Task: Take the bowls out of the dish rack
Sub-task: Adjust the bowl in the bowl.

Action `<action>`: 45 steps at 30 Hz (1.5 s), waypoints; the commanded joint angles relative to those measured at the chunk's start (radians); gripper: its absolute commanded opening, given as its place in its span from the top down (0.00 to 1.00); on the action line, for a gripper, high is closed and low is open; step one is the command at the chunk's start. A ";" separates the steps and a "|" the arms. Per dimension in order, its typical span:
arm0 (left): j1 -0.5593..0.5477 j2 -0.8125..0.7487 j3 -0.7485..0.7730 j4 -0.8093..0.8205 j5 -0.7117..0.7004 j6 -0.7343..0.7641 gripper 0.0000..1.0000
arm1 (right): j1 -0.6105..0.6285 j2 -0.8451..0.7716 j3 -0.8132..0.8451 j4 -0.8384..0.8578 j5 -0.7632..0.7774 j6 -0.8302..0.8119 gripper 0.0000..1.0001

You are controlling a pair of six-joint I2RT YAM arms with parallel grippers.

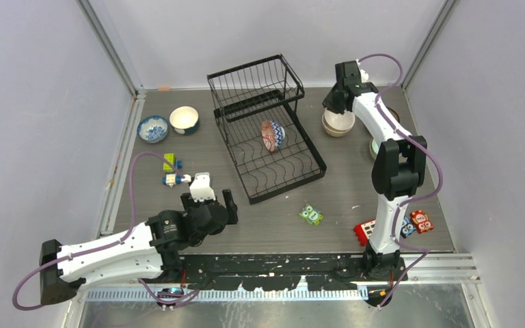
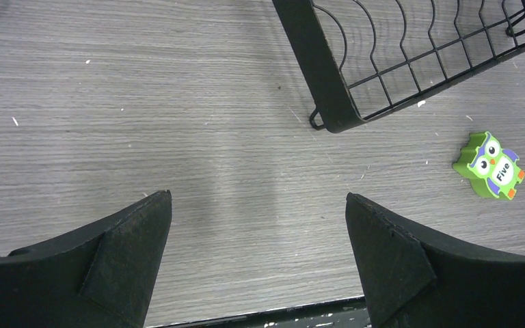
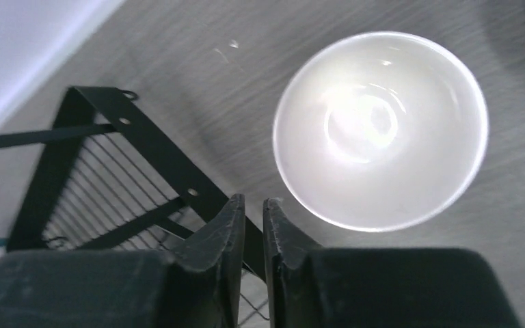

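Note:
The black wire dish rack (image 1: 249, 85) stands at the table's middle back. A reddish patterned bowl (image 1: 272, 135) stands on edge in its lower tray. A blue-patterned bowl (image 1: 153, 128) and a cream bowl with a dark outside (image 1: 184, 119) sit on the table left of the rack. A cream bowl (image 1: 338, 124) sits right of the rack; it looks white in the right wrist view (image 3: 381, 130). My right gripper (image 1: 329, 104) (image 3: 253, 203) is shut and empty, just above the gap between this bowl and the rack (image 3: 143, 147). My left gripper (image 1: 210, 201) (image 2: 258, 205) is open and empty, low over bare table near the rack's front corner (image 2: 328, 102).
Another bowl (image 1: 374, 147) is partly hidden behind the right arm. Toy blocks lie left of the rack (image 1: 171, 162) (image 1: 173, 180). A green owl block (image 1: 310, 214) (image 2: 490, 165) lies in front of the rack. Red and blue blocks (image 1: 420, 221) lie by the right arm's base.

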State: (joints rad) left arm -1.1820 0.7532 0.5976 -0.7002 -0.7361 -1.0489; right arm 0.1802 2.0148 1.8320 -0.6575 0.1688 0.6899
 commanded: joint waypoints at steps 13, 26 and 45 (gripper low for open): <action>0.005 -0.047 0.006 -0.043 -0.036 -0.033 0.00 | -0.134 0.050 -0.157 0.562 -0.480 0.422 0.94; 0.005 0.030 0.029 -0.019 -0.035 -0.027 0.00 | -0.166 0.092 -0.199 0.590 -0.517 0.449 0.95; 0.004 0.058 0.034 -0.009 -0.034 -0.028 0.00 | -0.167 0.115 -0.257 0.599 -0.503 0.445 0.95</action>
State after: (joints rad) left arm -1.1820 0.8124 0.5980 -0.7372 -0.7372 -1.0668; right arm 0.0177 2.1216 1.5795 -0.0933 -0.3344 1.1290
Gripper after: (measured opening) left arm 0.996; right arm 0.059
